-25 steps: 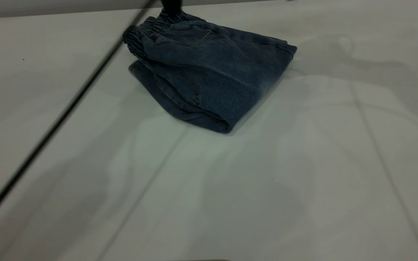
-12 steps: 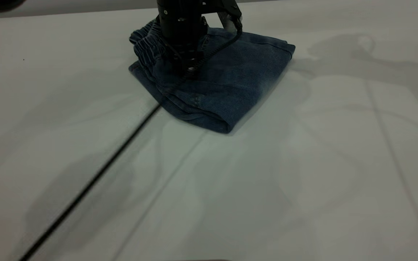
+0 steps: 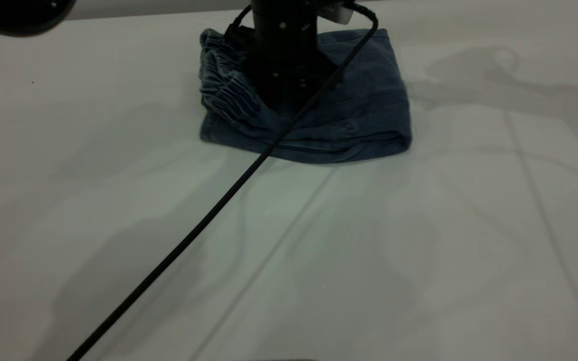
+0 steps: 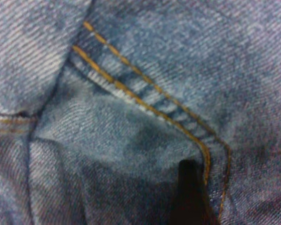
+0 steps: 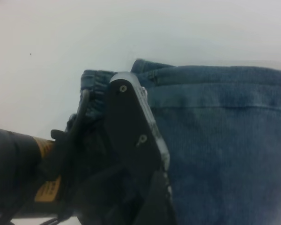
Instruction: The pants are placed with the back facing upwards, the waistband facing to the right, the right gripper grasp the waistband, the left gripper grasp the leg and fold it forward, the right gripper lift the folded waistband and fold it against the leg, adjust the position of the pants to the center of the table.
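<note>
The pants (image 3: 369, 110) lie folded into a compact blue denim bundle at the back middle of the table (image 3: 319, 260). The gathered waistband (image 3: 224, 90) forms the bundle's left side. My left gripper (image 3: 289, 93) stands straight down on top of the bundle beside the waistband, its black cable (image 3: 208, 210) trailing to the front left. In the left wrist view, denim (image 4: 131, 70) with tan stitching fills the picture at very close range. In the right wrist view, the left gripper (image 5: 131, 140) rests on the pants (image 5: 225, 140) near the waistband (image 5: 91, 82). The printed leg is hidden. My right gripper does not show.
A dark blurred shape (image 3: 18, 12) hangs at the back left corner of the exterior view. The white table stretches wide in front of and to both sides of the pants, with only shadows on it.
The left gripper has come down onto the pants and shifted right. The bundle has slid and turned with it, so a long folded edge now faces the front. The cable swung across.
</note>
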### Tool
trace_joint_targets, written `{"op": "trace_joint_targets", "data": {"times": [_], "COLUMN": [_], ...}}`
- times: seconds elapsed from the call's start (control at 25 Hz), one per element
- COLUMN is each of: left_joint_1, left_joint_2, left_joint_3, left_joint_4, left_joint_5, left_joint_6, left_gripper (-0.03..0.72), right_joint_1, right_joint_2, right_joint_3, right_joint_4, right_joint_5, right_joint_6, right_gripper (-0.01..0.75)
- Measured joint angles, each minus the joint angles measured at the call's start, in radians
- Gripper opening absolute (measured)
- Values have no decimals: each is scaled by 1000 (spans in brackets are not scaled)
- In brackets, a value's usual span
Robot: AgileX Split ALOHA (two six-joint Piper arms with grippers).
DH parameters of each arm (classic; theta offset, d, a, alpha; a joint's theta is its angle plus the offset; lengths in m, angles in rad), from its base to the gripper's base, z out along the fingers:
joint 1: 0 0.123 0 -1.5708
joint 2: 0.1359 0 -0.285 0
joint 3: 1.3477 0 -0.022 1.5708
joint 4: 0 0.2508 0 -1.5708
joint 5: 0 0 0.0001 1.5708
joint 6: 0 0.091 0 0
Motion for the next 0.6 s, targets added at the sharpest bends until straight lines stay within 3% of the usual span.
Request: {"op": "trace_joint_targets", "data": {"times": [0.44,0.6], "left_joint_1": [-2,-2], "left_joint_2": [10,-76], "left_joint_3": [-269,-289], "left_joint_4": [-44,-18], "left_joint_5": [37,37], "left_joint_6": [6,18], "left_gripper": [453,453], "right_joint_1": [0,0], "right_joint_2": [-99,-234], "right_joint_3": [0,0], "right_joint_4": [-34,-121], "right_joint_5": [6,19], "right_joint_6": [4,76], "right_gripper": [594,594]}}
